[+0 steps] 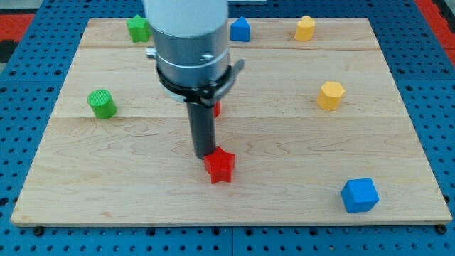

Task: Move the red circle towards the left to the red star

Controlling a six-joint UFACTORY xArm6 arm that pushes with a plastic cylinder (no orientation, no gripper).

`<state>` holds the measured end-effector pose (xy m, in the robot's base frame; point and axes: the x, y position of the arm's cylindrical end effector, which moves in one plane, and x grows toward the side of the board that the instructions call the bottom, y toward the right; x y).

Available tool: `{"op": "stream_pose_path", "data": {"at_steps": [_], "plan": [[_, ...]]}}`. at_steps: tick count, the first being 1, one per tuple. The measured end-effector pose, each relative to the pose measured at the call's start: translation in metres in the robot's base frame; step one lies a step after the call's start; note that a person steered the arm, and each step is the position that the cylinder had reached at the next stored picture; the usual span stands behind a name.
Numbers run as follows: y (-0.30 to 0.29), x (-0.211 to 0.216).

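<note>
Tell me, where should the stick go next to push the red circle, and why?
Probably I should lift off from the red star, since my tip sits right at its upper left edge. The red circle is mostly hidden behind my rod, toward the view's top. I'd circle round to its far side and nudge it down toward the star.

The board (284, 142) is seen to be of pale, smooth wood with fine grain and visible plank seams, set on a blue perforated surface (441, 85) with a matt look. The blocks, such as the red star (220, 166), the green cylinder (102, 104) near the board's left edge and the blue cube (358, 195) near its bottom right corner, are finished in plain, matt colour. The rod ending in my tip (204, 156) is shown as dark and matt, while the housing (190, 50) above it is given a brushed, metallic grey sheen.
</note>
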<state>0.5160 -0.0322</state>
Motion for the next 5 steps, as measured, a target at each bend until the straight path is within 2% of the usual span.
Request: {"op": "stream_pose_path", "data": {"at_steps": [1, 3, 5], "plan": [[-0.026, -0.034], [0.052, -0.002], [0.018, 0.016]]}}
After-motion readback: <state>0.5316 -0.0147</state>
